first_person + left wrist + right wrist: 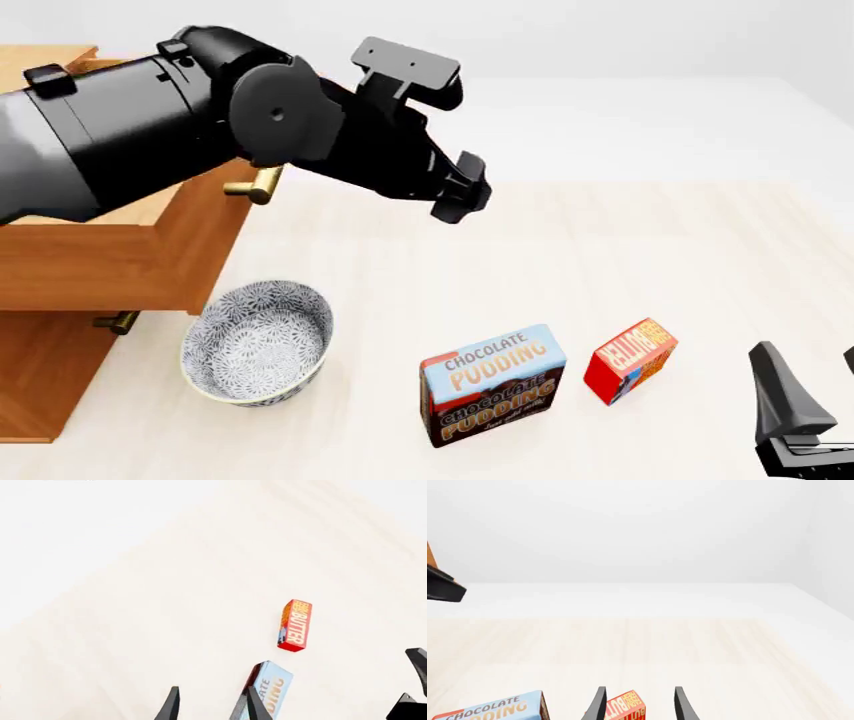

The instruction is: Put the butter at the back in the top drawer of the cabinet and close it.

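Observation:
The butter [631, 360], a small red and orange box, stands on the table at the front right, next to the bigger Chocolate Pudding box [491, 385]. My right gripper [814, 385] is open, low at the front right corner, a little short of the butter [626, 707], which shows between its fingertips. The cabinet [40, 380] stands at the left with its top drawer [200, 235] pulled out, brass handle [254, 188] toward the middle. My left gripper [461, 195] hangs open and empty above the table beyond the drawer. From its wrist view the butter [294, 625] lies ahead of it.
A patterned bowl [256, 340] sits on the table just in front of the open drawer. A lower drawer's brass handle [118, 322] shows beneath it. The left arm's bulk crosses over the drawer.

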Robot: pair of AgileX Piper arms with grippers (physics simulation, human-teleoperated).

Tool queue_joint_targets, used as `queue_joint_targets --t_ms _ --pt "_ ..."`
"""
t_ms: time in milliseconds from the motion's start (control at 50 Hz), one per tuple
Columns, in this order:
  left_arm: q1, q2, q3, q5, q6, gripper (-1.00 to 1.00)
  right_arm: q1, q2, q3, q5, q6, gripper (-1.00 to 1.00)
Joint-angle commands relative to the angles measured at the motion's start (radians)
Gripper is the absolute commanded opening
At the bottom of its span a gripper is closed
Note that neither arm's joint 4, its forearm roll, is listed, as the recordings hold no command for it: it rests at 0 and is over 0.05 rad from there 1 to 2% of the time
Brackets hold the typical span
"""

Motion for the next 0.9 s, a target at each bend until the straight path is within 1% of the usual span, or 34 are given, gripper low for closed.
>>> queue_joint_targets --t_ms 20,320,420,480,520,580,900 --pt "-0.061 0.095 -0.066 -0.009 0.005 1.0 0.0 0.0 0.0 0.0 0.0 1.0" --pt "-0.116 0.185 -0.088 -0.026 -0.012 1.0 0.0 0.0 0.0 0.0 0.0 1.0" --pt "-0.122 0.199 -0.096 -0.027 -0.009 1.0 0.0 0.0 0.0 0.0 0.0 1.0" --pt "-0.145 0.243 -0.131 -0.024 -0.012 1.0 0.0 0.0 0.0 0.0 0.0 1.0" --pt "-0.15 0.261 -0.138 -0.029 -0.011 1.0 0.0 0.0 0.0 0.0 0.0 1.0" --pt "-0.178 0.293 -0.164 -0.025 -0.034 1.0 0.0 0.0 0.0 0.0 0.0 1.0" --pt "-0.216 0.408 -0.237 -0.025 -0.031 1.0 0.0 0.0 0.0 0.0 0.0 1.0"
